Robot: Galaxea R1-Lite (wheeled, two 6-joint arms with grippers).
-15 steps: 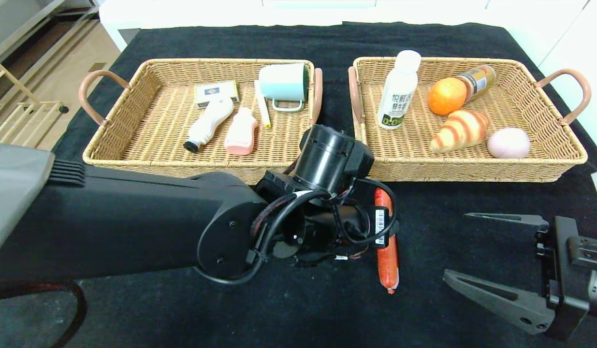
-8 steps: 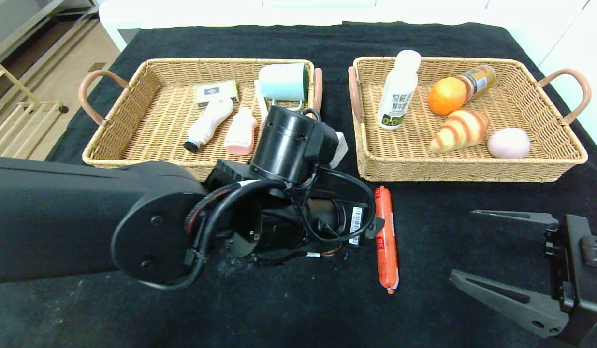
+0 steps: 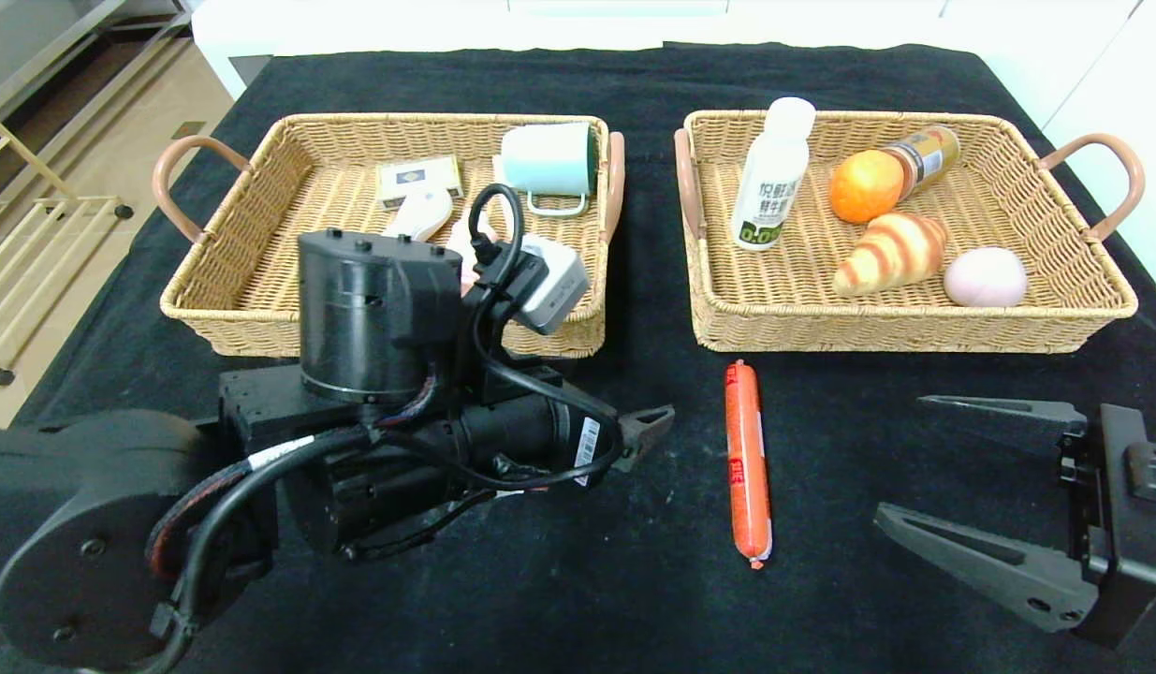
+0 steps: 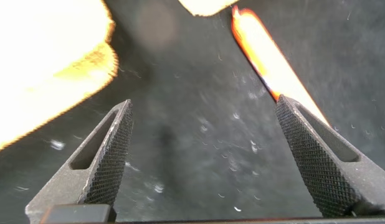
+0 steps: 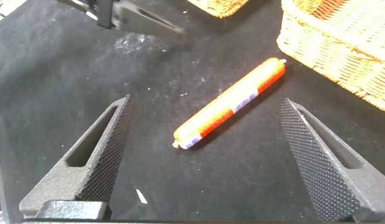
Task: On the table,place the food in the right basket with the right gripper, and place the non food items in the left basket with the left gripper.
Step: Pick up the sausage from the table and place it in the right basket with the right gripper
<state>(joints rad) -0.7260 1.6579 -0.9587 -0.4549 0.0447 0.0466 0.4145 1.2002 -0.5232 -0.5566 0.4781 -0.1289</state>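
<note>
**Sausage lying loose between two spread grippers**

The sausage [image 3: 748, 464] is lying on the black table [image 3: 821, 599] in the lower middle of the head view, just below the near rim of the right basket [image 3: 914, 328] and running top to bottom in the frame. Nothing is gripping it.

The left gripper [image 4: 205, 155] is sitting low over the cloth at centre-left of the head view, its fingertips pointing toward the sausage but stopping short of it. In the left wrist view its jaws are standing wide apart with only bare cloth between them — the sausage is showing in the upper right of that frame, passing behind the tip of one finger [image 4: 317, 155] rather than lying in the gap. The blurred wicker of the left basket [image 3: 259, 309] is filling that frame's upper left.

The right gripper [image 3: 971, 487] is waiting at the lower right of the head view, jaws likewise spread wide and holding nothing. In the right wrist view the sausage is lying diagonally across the middle of the frame, in line with the gap between the two fingers but farther out than their tips.

The left basket is holding a mint cup [image 3: 549, 159], a small box [image 3: 418, 178] and a white bottle [image 3: 418, 213] — partly hidden by the left arm. The right basket is holding a milk bottle [image 3: 772, 178], an orange [image 3: 864, 185], a croissant [image 3: 891, 253], a can [image 3: 929, 154] and a pale pink round item [image 3: 985, 277].
</note>
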